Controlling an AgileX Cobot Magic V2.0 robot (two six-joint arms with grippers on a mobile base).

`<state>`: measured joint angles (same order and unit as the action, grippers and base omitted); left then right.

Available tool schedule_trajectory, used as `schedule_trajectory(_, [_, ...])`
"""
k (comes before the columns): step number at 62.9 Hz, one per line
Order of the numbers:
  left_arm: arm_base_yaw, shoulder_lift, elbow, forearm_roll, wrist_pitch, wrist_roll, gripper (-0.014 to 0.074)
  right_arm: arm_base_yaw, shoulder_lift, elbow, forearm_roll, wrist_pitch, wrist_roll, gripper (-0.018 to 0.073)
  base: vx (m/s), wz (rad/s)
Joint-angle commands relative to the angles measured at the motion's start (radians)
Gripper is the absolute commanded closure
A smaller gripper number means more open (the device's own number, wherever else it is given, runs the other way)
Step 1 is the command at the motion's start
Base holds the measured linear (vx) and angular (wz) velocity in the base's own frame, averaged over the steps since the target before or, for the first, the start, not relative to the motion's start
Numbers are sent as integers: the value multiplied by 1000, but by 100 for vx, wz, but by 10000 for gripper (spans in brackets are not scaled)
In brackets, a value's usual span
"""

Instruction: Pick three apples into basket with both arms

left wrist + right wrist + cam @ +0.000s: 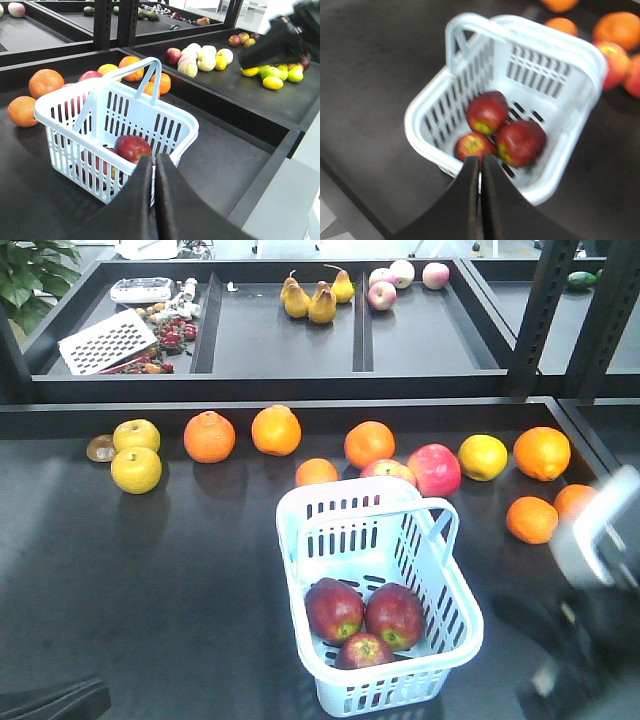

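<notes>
apples point(364, 622): 3 dark-red, all lying in basket, touching each other
basket point(330, 512): light-blue, upright on tabletop point(150, 580), oranges point(209, 436) behind
L gripper point(154, 162): jaws closed, empty, nr basket
R gripper point(480, 161): jaws closed, empty, right of basket

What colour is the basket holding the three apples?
Light blue, nearly white, with slotted sides: the basket shows best in the exterior front-facing view.

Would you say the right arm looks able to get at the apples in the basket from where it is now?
Probably yes: the right gripper, shut and empty, sits to the right of the basket, and the three apples lie uncovered beneath the open top; the raised handle stands toward the back.
</notes>
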<state>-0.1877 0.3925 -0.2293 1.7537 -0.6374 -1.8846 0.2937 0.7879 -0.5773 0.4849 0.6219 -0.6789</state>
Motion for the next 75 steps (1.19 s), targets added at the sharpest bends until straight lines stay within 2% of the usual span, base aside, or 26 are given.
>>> schedule_trajectory(1, [0, 9, -26, 50, 23, -5, 603, -3, -93, 67, -50, -111, 58, 568, 0, 0])
schedule_trajectory(11, [0, 9, -26, 48, 23, -5, 603, -3, -211, 181, -82, -138, 123, 568, 0, 0])
schedule_trajectory(18, [0, 9, -26, 48, 23, -5, 603, -3, -250, 206, -82, -114, 124, 568, 0, 0])
schedule_trajectory(75, [0, 9, -26, 45, 19, -6, 603, -3, -252, 210, -82, -85, 124, 568, 0, 0])
